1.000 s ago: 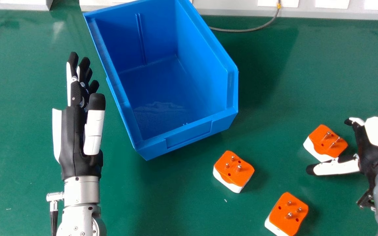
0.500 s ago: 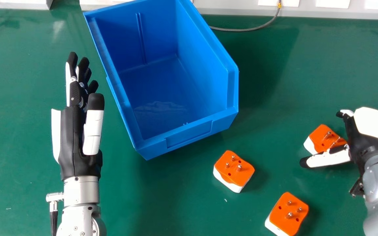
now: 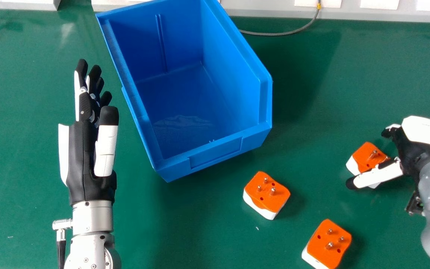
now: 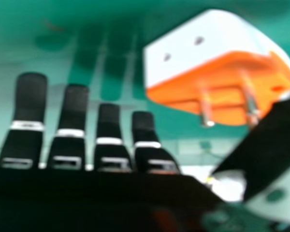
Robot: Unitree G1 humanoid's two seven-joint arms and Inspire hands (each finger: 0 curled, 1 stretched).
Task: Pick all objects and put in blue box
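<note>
Hovering robot hand near adapter

Rightmost plug — partly hidden behind right hand

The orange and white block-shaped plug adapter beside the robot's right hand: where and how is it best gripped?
Probably by the upright side walls of the adapter, with the right hand coming from the robot's right, thumb near, fingers far. Its blocky body offers broad sides, while metal pins stick up from the orange face, spoiling a top grip.
</note>
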